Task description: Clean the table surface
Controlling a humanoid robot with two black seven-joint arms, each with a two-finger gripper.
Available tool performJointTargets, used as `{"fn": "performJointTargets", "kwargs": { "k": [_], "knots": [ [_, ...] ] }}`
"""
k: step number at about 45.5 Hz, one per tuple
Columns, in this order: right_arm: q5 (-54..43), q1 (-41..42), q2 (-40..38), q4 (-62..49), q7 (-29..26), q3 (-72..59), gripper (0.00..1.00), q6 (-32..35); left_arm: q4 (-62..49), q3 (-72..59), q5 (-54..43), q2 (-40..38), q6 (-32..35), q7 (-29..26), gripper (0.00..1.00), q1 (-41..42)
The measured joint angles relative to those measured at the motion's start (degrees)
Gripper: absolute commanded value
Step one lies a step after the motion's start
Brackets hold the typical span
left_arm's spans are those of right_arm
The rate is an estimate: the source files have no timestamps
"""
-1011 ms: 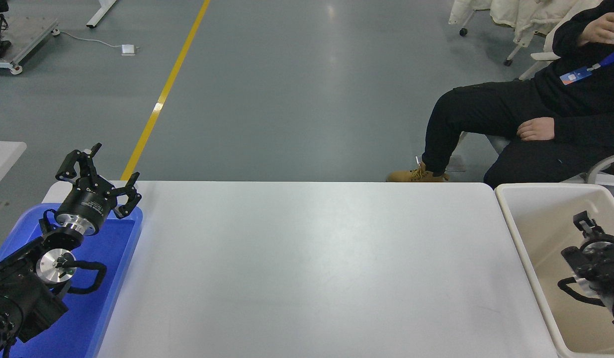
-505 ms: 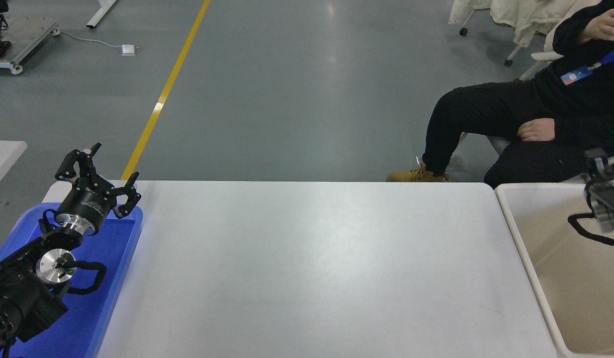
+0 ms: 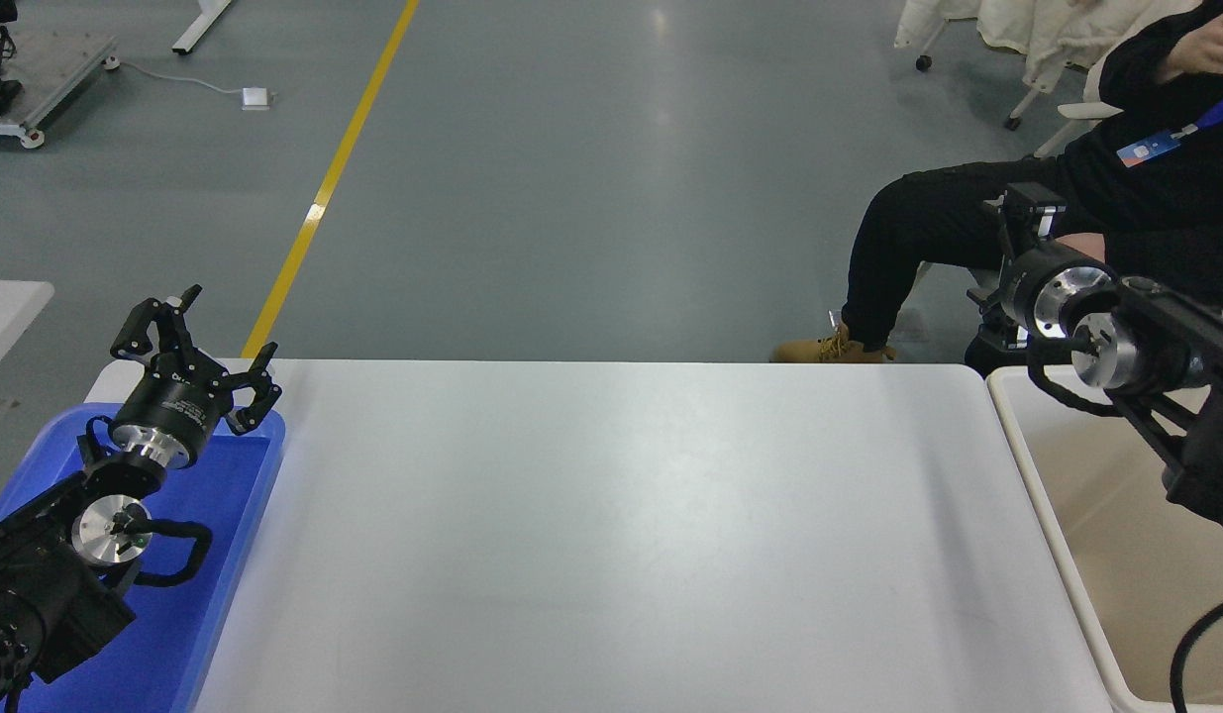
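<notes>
Plastic containers flank the smooth matte white table surface (image 3: 611,535): flat blue tray (image 3: 230,555) left, under the spread-fingered, empty left gripper (image 3: 200,337); deep cream bin (image 3: 1086,555) right. Right gripper (image 3: 1017,257) hangs above the bin's far edge, jaw state unclear.

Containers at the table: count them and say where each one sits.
2. A blue tray at the table's left end, under the parked left gripper; a beige bin at its right end, cut off by the picture's edge.
</notes>
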Motion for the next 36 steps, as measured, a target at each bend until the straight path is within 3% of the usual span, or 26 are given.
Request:
{"fn": "performJointTargets", "kwargs": {
  "k": [9, 24, 36],
  "knots": [
    [-0.1, -5.3, 4.6, 1.9, 2.7, 7.2, 0.99, 1.5, 0.0, 0.0, 0.0, 0.0, 0.0, 0.0, 1.0, 0.0],
    [-0.2, -15.9, 12.7, 1.8, 17.3, 15.1, 0.99, 9.5, 0.0, 0.0, 0.0, 0.0, 0.0, 0.0, 1.0, 0.0],
    [-2.3, -19.4, 15.9, -1.4, 26.8, 15.4, 0.99, 12.3, 0.0, 0.0, 0.0, 0.0, 0.0, 0.0, 1.0, 0.0]
  ]
}}
